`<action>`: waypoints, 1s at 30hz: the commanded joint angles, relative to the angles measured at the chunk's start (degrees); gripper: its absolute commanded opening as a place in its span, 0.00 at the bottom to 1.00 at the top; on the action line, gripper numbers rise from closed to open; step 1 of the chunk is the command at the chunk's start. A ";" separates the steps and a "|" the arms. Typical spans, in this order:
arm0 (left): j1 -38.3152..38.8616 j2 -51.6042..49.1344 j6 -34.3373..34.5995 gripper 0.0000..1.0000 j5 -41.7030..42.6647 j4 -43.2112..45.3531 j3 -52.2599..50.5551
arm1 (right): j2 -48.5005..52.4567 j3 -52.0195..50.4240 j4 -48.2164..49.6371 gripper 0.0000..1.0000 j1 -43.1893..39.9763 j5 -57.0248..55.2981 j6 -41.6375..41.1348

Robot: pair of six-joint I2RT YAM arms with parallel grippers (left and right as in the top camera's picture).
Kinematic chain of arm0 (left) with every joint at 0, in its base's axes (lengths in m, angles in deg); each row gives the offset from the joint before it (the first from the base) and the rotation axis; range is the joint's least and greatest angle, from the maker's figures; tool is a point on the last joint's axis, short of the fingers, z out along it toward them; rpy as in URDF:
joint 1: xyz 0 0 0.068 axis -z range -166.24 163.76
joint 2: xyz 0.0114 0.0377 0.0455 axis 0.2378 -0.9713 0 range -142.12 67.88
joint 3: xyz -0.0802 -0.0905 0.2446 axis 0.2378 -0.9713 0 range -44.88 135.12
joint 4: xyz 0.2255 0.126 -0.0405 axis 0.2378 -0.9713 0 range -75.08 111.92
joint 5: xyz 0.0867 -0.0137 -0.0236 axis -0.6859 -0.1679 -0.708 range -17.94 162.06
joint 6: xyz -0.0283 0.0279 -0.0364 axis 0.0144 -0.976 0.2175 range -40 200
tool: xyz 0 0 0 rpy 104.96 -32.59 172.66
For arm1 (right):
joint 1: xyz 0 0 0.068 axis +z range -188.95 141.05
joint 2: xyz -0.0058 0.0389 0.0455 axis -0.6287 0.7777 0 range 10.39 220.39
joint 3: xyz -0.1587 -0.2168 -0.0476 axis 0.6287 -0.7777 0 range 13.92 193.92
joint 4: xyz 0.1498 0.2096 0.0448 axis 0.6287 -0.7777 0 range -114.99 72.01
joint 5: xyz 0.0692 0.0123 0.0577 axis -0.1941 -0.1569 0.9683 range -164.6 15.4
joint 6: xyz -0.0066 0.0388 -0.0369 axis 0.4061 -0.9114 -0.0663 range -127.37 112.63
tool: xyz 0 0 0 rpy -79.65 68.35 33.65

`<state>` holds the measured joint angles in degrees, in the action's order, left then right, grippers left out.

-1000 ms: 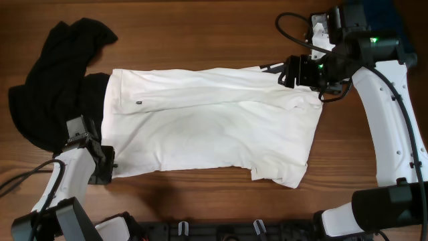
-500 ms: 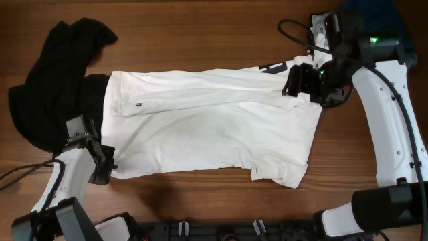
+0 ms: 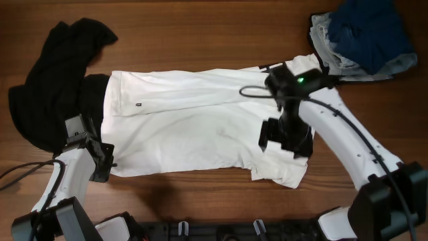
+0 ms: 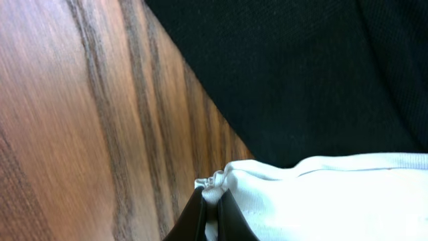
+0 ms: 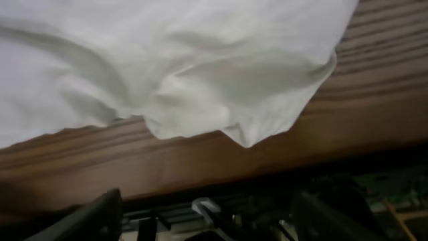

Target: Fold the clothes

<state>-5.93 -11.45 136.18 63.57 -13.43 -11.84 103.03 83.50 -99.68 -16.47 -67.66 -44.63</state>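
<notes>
the left fingers (image 4: 194,219) are shut tight on the near-left corner of the white shirt (image 3: 200,127). they pinch only a small bunch of cloth, right where the shirt's edge meets the black garment (image 3: 53,73). the right fingers (image 5: 103,209) stand wide apart with nothing between them. they hang over the shirt's near-right corner, which in the wrist view is a loose, rumpled flap on the table (image 3: 200,27), close to the front edge.

the shirt lies spread lengthways across the middle of the table, its left end overlapping the black garment. the blue and pale-denim pile (image 3: 364,37) sits right against the shirt in the far-right corner.

the likeliest trouble is on the left. so little cloth is caught that a pull or lift could let it slip free, and the corner would drop back crooked. because the shirt rests on the black garment just there, moving that corner may also drag the dark cloth along and muddle both.

only one corner is held. if the left arm lifts before the right has its corner, the shirt will probably skew and crease instead of folding squarely.

on the right, the flap looks doubled over. a grab there might take only one layer, or push the cloth toward the table's edge. the right arm also reaches across the shirt, so a low sweep could ruck the flat part.
</notes>
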 commanded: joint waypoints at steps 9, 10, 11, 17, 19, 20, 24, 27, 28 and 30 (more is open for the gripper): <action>-0.37 -1.46 -0.92 0.04 1.60 1.75 -1.31 | -1.79 -18.93 18.29 0.81 0.02 -2.03 -6.29; -0.37 -1.46 -0.92 0.04 1.60 1.75 -1.31 | -1.79 -19.47 19.56 0.82 0.02 -2.08 -6.25; -0.37 -1.46 -0.94 0.04 1.57 1.75 -1.31 | -1.79 -20.09 20.92 0.82 0.02 -2.32 -6.32; -0.35 -1.46 -0.94 0.04 1.57 1.73 -1.31 | -1.79 -22.86 23.96 0.45 0.02 -3.13 -6.36; -0.37 -1.46 -0.94 0.04 1.57 1.75 -1.31 | -1.79 -22.93 22.99 0.04 0.02 -3.08 -6.23; -0.37 -1.46 -0.94 0.04 1.57 1.75 -1.31 | -1.81 -22.88 22.16 0.04 0.02 -3.15 -6.23; -0.37 -1.46 -0.94 0.04 1.57 1.77 -1.31 | -3.21 -21.46 17.29 0.04 0.02 -3.52 -6.14; -0.37 -1.46 -0.94 0.04 1.57 1.77 -1.31 | -5.64 -18.05 13.16 0.04 0.02 -2.60 -0.48; -0.37 -1.46 -0.94 0.04 1.57 1.77 -1.31 | -6.49 -15.85 11.65 0.04 0.00 -2.73 1.44; -0.37 -1.46 -0.96 0.04 1.57 1.75 -1.31 | -6.84 -12.00 10.03 0.04 -0.09 -3.61 2.97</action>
<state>-5.93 -11.58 136.16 63.77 -12.32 -11.91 98.89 64.35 -88.01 -16.47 -69.98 -46.94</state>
